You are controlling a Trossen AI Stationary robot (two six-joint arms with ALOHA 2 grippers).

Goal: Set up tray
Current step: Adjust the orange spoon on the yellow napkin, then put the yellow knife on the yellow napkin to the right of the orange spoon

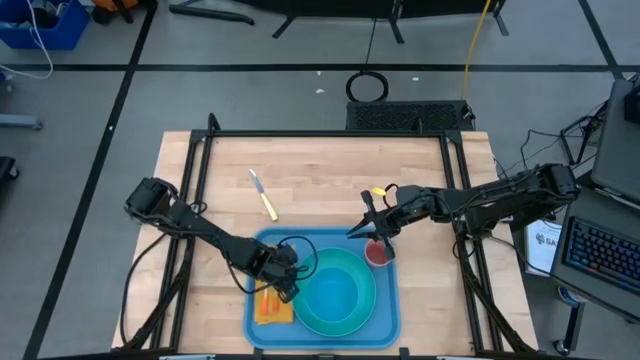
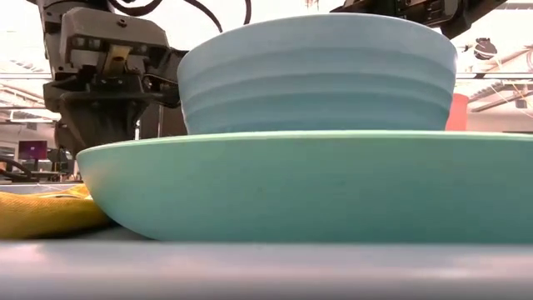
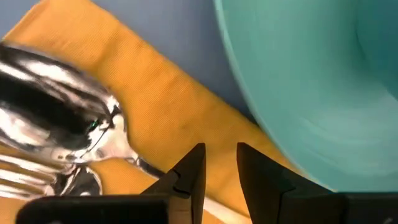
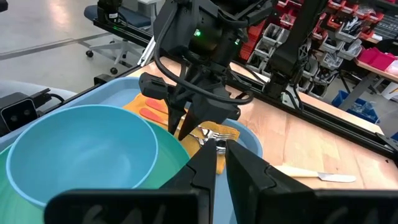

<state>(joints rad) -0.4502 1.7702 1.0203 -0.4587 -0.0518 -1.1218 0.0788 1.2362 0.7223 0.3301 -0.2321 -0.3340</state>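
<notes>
Left gripper (image 1: 283, 283) hangs low over the near left part of the tray (image 1: 390, 320), its fingers standing a narrow gap apart with nothing between them, as the left wrist view shows (image 3: 216, 168); just beyond its tips lies an orange napkin (image 3: 143, 106) with a spoon (image 3: 56, 118) and, partly cut off at the picture's edge, a fork (image 3: 37, 177) resting on it; from above the cutlery's orange handles show on the napkin (image 1: 270, 308) beside the gripper; the light-blue tray sits at the near middle of the wooden table (image 1: 320, 175), its near rim blurred across the bottom of the low view; a turquoise plate (image 1: 365, 305) fills its middle with a lighter blue bowl (image 1: 332, 295) inside it, and in the low view plate (image 2: 291, 187) and bowl (image 2: 316, 75) block nearly everything behind them; right gripper (image 1: 372, 232) is at the tray's far right corner, over a red cup (image 1: 380, 253) of which only a sliver shows in the low view (image 2: 456, 112); its fingers stand narrowly apart in the right wrist view (image 4: 220, 163), and whether they touch or hold the cup cannot be told; a yellow-handled knife (image 1: 263, 194) lies on the bare table beyond the tray, well apart from it.
</notes>
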